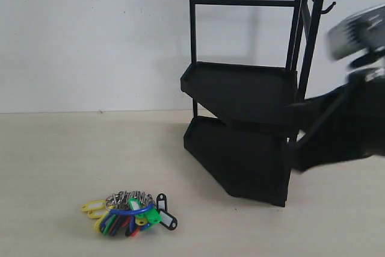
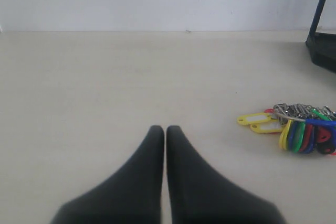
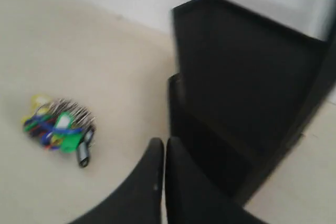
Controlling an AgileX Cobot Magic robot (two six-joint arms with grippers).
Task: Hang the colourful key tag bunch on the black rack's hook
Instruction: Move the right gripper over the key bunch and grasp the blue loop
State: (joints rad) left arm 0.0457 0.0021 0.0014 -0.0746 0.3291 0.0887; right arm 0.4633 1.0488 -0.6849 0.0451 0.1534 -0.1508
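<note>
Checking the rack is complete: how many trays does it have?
2. The upper tray sits about halfway up the rack. The lower tray is just beneath it. The open frame above shows only bars, so none seems hidden.

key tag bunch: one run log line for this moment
key tag bunch: on table, ungrasped | hook: bare | left gripper: shut, empty | right gripper: shut, empty, by black rack
</note>
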